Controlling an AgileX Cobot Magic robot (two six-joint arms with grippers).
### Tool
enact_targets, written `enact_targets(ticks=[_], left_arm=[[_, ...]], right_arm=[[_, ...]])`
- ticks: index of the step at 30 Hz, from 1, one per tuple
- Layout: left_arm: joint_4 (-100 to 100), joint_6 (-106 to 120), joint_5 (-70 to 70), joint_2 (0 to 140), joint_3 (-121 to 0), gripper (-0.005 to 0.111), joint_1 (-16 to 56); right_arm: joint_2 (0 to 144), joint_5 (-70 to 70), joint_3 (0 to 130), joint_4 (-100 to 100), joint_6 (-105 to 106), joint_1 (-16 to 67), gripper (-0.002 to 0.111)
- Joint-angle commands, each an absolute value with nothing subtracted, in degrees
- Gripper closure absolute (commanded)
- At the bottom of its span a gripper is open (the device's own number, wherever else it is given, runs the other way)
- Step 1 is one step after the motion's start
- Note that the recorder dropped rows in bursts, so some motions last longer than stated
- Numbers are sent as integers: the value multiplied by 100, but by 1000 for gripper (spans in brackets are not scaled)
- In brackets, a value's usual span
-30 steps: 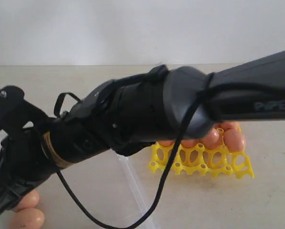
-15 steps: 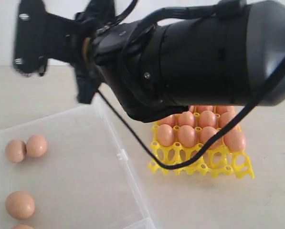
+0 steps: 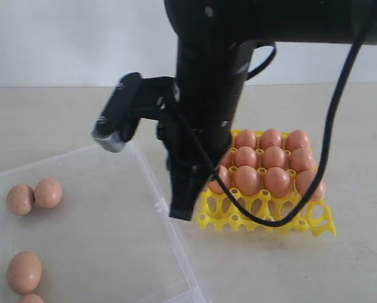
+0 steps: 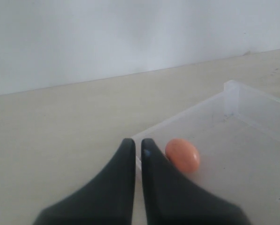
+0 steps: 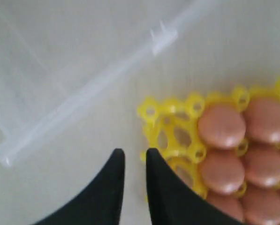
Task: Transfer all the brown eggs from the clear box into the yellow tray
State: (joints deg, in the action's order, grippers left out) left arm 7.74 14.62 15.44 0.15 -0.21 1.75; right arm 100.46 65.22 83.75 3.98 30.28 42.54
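Observation:
Several brown eggs (image 3: 275, 156) fill the back rows of the yellow tray (image 3: 264, 218); its front cups are bare. More brown eggs (image 3: 48, 192) lie at the left end of the clear box (image 3: 169, 227). My right gripper (image 3: 182, 211) points down at the tray's near left corner, between box and tray. In the right wrist view this gripper (image 5: 134, 152) is open by a narrow gap and holds nothing, beside the tray (image 5: 170, 126) and its eggs (image 5: 222, 126). My left gripper (image 4: 135, 145) is shut and empty, next to one egg (image 4: 182, 155) in a corner of the box (image 4: 252, 101).
The box's clip tab (image 3: 161, 205) sticks out towards the tray, close to the right fingers; the right wrist view shows that tab (image 5: 163, 35) too. The right arm's black cable (image 3: 330, 126) loops over the tray. Bare beige tabletop (image 3: 340, 271) lies in front.
The right arm has swung from low over the box's left end, up and across, down to the tray's near left corner. Its jaws have narrowed.

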Motion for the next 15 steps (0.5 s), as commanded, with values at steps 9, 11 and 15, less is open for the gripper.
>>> enact_targets(ticks=[9, 11, 15], left_arm=[[814, 1459, 1502, 0, 0, 103, 192], [814, 1459, 1502, 0, 0, 103, 192], [814, 1459, 1502, 0, 0, 103, 192]], right_arm=[[11608, 5030, 9271, -98, 1384, 5154, 50], [11725, 4938, 9271, -98, 653, 5252, 50], [11778, 4838, 9271, -763, -392, 5252, 50]])
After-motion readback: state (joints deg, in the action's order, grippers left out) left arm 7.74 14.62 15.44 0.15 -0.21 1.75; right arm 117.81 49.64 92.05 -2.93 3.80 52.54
